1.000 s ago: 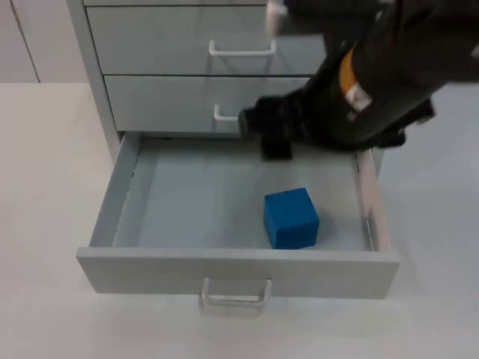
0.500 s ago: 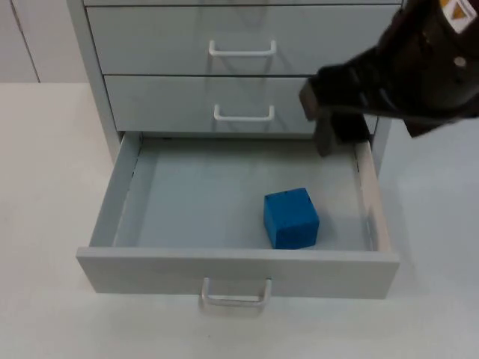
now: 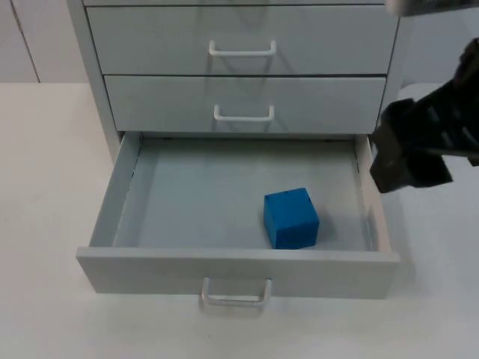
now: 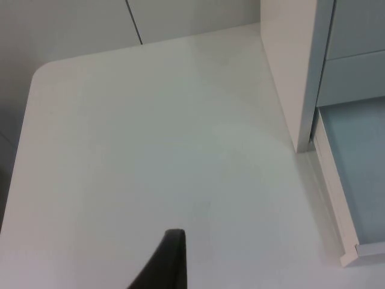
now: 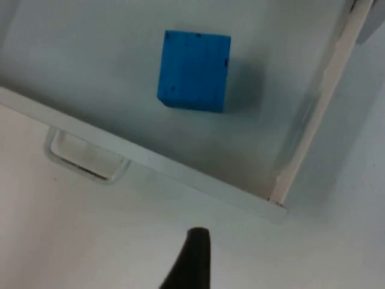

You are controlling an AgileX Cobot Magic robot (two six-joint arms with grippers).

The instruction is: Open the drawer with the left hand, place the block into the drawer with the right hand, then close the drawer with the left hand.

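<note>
White desk (image 3: 45, 187) carries your open drawer (image 3: 239, 271), blue block (image 3: 291, 218) inside; right claw (image 3: 408, 157) hovers right of it, grip state unclear.

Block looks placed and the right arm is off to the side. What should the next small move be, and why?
Probably bring the left gripper, now over bare table beside the cabinet, to the open drawer's handle to push it shut. The blue block lies inside the drawer, and the right gripper is outside its right wall.

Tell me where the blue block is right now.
The blue block lies on the floor of the open bottom drawer, toward its front right corner, just behind the front panel in the top view. The right gripper is beside the drawer's right wall.
</note>
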